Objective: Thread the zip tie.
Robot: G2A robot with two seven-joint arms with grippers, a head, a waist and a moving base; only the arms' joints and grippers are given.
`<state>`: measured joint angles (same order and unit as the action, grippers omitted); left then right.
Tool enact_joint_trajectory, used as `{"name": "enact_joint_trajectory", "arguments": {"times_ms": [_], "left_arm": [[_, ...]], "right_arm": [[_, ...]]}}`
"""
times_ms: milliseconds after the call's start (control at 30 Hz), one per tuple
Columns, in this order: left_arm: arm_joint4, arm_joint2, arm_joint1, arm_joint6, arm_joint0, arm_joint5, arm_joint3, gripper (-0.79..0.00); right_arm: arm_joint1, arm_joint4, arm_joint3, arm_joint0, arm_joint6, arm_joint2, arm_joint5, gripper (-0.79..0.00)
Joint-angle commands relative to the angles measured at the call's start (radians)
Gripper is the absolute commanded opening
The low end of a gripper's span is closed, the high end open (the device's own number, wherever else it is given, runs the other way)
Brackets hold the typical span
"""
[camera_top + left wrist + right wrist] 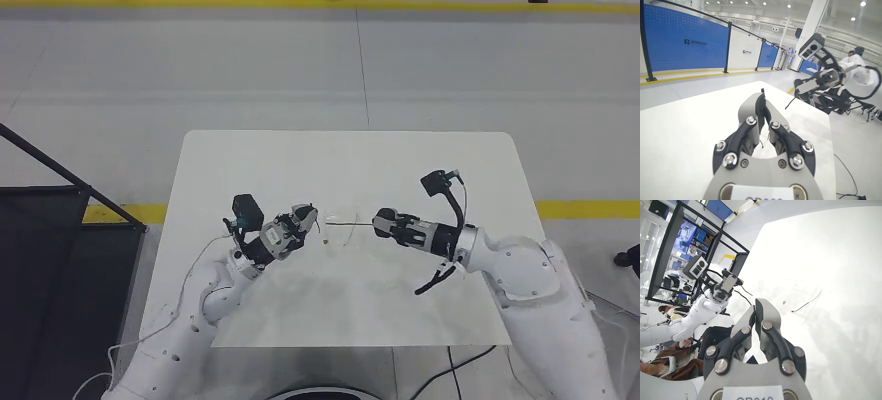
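Note:
My left gripper [308, 218] is above the middle of the white table [350, 160], shut on a thin black zip tie [762, 90]. The tie's head pokes out past the fingertips and a thin end hangs down between the fingers [762, 145]. My right gripper [380, 224] faces it from a short gap away. It is shut on a black zip tie strand [745, 298] that curves out towards the left gripper [732, 279]. In the left wrist view the right gripper [797, 90] trails a free strand end [789, 104]. Whether both strands are one tie I cannot tell.
A thin dark line [804, 306] lies on the table beyond the right gripper; it is a shadow or a second tie. A black frame with dark panels [40, 250] stands off the table's left side. Bare tabletop surrounds both grippers.

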<state>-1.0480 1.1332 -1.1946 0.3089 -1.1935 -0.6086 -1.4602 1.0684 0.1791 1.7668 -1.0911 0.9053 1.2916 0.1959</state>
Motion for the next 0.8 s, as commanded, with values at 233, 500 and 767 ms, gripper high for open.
{"name": "enact_joint_trajectory", "arguments": {"times_ms": [233,500,767], "left_arm": [[-0.115,-0.050,-0.016,0.147,0.016,0.047,0.035,-0.785],[-0.192,-0.071,-0.026,0.242,0.013,0.113,0.062,-0.785],[-0.247,-0.078,-0.031,0.290,0.009,0.174,0.072,-0.785]], "right_arm": [[-0.001,-0.010,0.046,-0.025,-0.038,-0.006,-0.008,-0.785],[-0.001,-0.013,0.050,-0.023,-0.066,-0.010,-0.060,-0.785],[-0.002,-0.012,0.056,-0.022,-0.067,-0.013,-0.097,-0.785]]}}
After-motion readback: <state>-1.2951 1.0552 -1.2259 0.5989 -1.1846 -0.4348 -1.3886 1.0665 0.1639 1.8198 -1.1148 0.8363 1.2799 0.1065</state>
